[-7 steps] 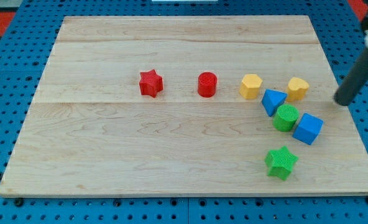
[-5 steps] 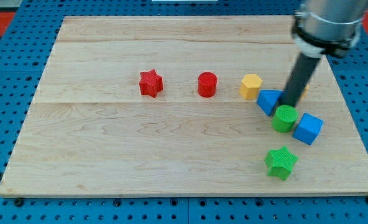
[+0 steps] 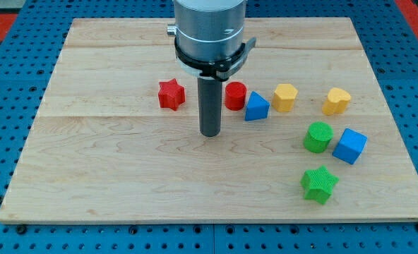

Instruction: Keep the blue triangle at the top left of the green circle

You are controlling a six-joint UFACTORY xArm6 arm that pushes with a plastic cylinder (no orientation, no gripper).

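Camera view: wooden board [image 3: 124,169] lying on a blue pegboard table [image 3: 4,106]; rod hanging from a grey cylindrical arm end [image 3: 210,28] at the far middle of the board; my tip [image 3: 210,133] resting on bare wood near the board's centre, no gripper or hand fitted, touching no block.

Blue triangle [image 3: 256,107] standing just right of the rod, apart from the tip and a little farther back; touching or all but touching the red cylinder [image 3: 235,95] at its far left, that cylinder just right of the rod; red star [image 3: 171,94] left of the rod, clear of it.

Yellow hexagon-like block [image 3: 285,97] right of the blue triangle, a narrow gap between them; second yellow block [image 3: 337,101], shape hard to make out, farther right and well apart.

Green circle [image 3: 318,136] to the near right of the blue triangle, well apart from it, so the triangle sitting to its far left; blue cube [image 3: 350,146] just right of the green circle, close beside it; contact impossible to tell; green star [image 3: 318,184] nearer the front edge, below the circle, separate from it.
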